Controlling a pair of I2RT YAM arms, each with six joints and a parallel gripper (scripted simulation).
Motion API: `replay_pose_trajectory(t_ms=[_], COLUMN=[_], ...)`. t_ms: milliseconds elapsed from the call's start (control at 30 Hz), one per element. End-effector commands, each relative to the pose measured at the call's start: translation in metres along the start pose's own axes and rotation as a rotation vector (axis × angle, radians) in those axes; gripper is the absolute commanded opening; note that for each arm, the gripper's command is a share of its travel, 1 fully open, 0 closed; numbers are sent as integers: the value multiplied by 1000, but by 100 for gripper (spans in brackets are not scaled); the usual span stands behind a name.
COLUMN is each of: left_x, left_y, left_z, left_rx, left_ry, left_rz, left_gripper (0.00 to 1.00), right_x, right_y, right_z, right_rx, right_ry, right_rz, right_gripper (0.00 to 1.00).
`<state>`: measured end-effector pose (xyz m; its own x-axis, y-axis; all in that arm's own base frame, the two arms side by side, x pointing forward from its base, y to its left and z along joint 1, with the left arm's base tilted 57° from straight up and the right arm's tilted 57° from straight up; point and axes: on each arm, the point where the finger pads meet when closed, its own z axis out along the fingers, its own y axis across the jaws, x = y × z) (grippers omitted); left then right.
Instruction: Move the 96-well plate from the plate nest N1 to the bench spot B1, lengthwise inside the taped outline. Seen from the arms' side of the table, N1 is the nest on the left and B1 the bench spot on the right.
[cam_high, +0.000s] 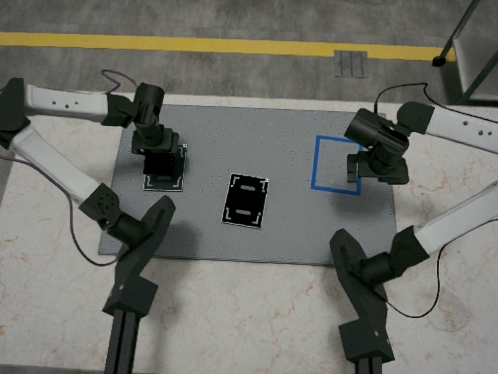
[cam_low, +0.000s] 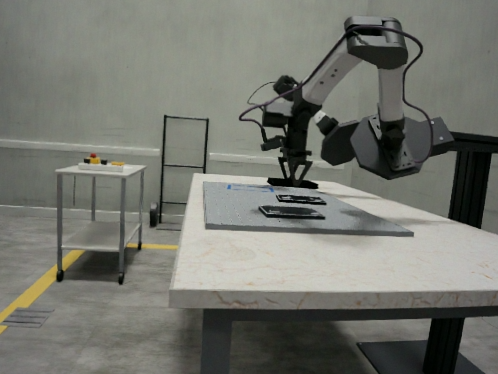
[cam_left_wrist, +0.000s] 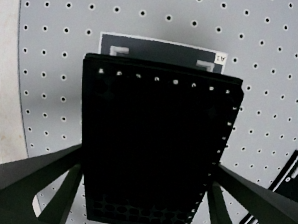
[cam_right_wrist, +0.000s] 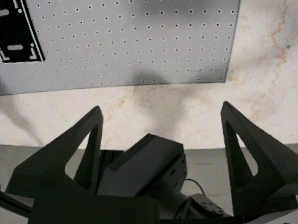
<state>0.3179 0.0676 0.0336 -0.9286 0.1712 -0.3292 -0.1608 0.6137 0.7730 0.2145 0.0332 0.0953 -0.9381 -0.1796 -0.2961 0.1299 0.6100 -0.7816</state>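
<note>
In the top view, the 96-well plate (cam_high: 159, 165) (cam_low: 309, 185) (cam_left_wrist: 155, 135) is held above the nest N1 (cam_high: 172, 186) (cam_low: 292, 215) (cam_left_wrist: 162, 44), left of centre.
In the exterior view, it is gripped by the left hand (cam_high: 157, 156) (cam_low: 293, 180) (cam_left_wrist: 148, 160); lightness and stiffness are expected.
In the left wrist view, a black body is edged with pale dots; its long sides are best grasped.
In the right wrist view, the right hand (cam_high: 375, 172) (cam_right_wrist: 160, 108) is opened wide.
</note>
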Motion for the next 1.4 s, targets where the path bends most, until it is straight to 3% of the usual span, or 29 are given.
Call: replay_pose_trajectory(t_ms=[0, 900, 1067, 1367], left_x=[-3, 3, 14, 16], left_y=[0, 0, -20, -41], left_z=[-14, -11, -13, -14], left_rx=[-2, -1, -2, -3], left_ry=[-10, 12, 16, -5], left_rz=[-1, 3, 187, 153], left_gripper=[0, 0, 0, 0], right_x=[-1, -1, -1, -1], right_y=[-1, -1, -1, -1], right_z=[-1, -1, -1, -1], right_rx=[2, 2, 2, 2], right_ry=[0, 0, 0, 0], right_rz=[0, 0, 0, 0], right_gripper=[100, 100, 100, 100])
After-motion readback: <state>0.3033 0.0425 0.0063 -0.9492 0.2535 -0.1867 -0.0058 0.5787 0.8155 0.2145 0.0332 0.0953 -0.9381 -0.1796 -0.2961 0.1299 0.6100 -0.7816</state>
